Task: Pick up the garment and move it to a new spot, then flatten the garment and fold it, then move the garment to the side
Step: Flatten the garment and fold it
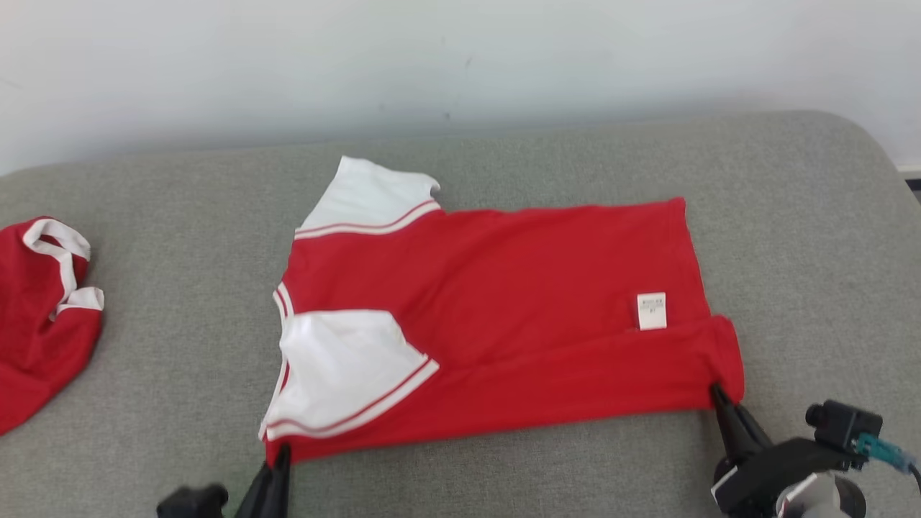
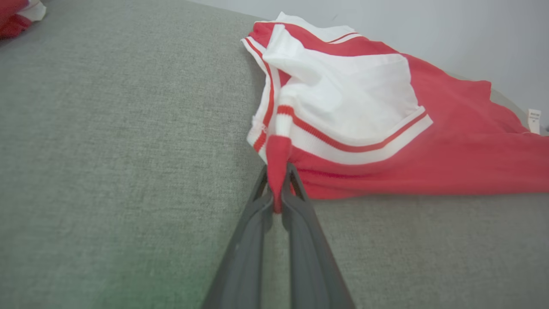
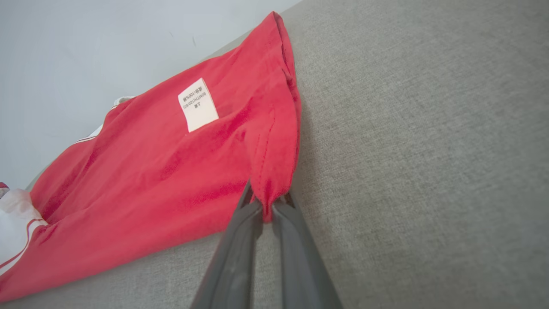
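Note:
The garment point(image 1: 504, 302) is a red shirt with white sleeves, lying spread on the grey cushioned surface point(image 1: 165, 345), a white label on its right part. My left gripper point(image 1: 282, 453) is shut on the garment's near-left corner by the white sleeve; in the left wrist view the red fabric point(image 2: 278, 163) is pinched between the fingers point(image 2: 296, 206). My right gripper point(image 1: 716, 392) is shut on the near-right hem corner; the right wrist view shows the red hem point(image 3: 270, 189) clamped at the fingertips point(image 3: 253, 210).
A second red and white garment point(image 1: 39, 316) lies bunched at the left edge of the surface. A pale wall point(image 1: 460, 65) rises behind the surface's far edge. Bare grey surface extends to the right point(image 1: 813, 273) and in front of the shirt.

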Controlling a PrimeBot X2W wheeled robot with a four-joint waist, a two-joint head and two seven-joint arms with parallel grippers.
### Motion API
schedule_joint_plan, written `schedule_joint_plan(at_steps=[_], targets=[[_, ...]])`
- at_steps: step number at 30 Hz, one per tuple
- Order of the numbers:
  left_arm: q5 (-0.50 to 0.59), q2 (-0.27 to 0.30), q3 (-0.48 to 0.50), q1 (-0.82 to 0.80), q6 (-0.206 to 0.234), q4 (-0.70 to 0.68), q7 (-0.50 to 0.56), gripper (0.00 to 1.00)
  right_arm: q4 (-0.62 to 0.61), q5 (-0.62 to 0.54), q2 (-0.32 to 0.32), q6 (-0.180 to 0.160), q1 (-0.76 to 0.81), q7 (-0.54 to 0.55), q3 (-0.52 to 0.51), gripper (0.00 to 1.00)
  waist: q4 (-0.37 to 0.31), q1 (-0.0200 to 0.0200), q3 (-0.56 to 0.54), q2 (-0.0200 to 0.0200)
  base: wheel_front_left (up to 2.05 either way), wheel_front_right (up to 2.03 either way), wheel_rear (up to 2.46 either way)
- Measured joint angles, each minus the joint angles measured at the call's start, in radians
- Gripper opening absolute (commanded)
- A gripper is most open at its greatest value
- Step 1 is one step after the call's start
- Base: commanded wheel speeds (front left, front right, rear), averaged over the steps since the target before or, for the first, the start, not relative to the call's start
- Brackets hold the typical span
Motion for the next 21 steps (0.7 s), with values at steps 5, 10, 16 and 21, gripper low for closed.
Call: schedule_joint_plan(at_steps=[5, 10, 16, 21], targets=[[0.000, -0.025, 0.013, 0.102, 0.013, -0.048, 0.000, 0.00, -0.044, 0.026, -0.006, 0.000, 0.086, 0.003, -0.012, 0.00, 0.011, 0.0000, -0.031, 0.0000, 0.00, 0.00, 0.00], [0.000, -0.036, 0.005, 0.159, 0.012, -0.055, 0.000, 0.00, -0.094, 0.037, -0.023, 0.000, 0.179, 0.012, -0.049, 0.00, 0.028, -0.0001, -0.050, 0.0000, 0.00, 0.00, 0.00], [-0.002, -0.050, 0.013, 0.205, 0.013, -0.066, 0.000, 0.00, -0.141, 0.037, -0.040, 0.000, 0.257, 0.058, -0.099, 0.00, 0.019, 0.0000, -0.053, -0.0001, 0.00, 0.00, 0.00], [-0.002, -0.063, 0.017, 0.231, 0.017, -0.071, 0.000, 0.00, -0.185, 0.036, -0.026, 0.000, 0.314, 0.098, -0.141, 0.00, 0.013, 0.0000, -0.058, -0.0001, 0.00, 0.00, 0.00]])
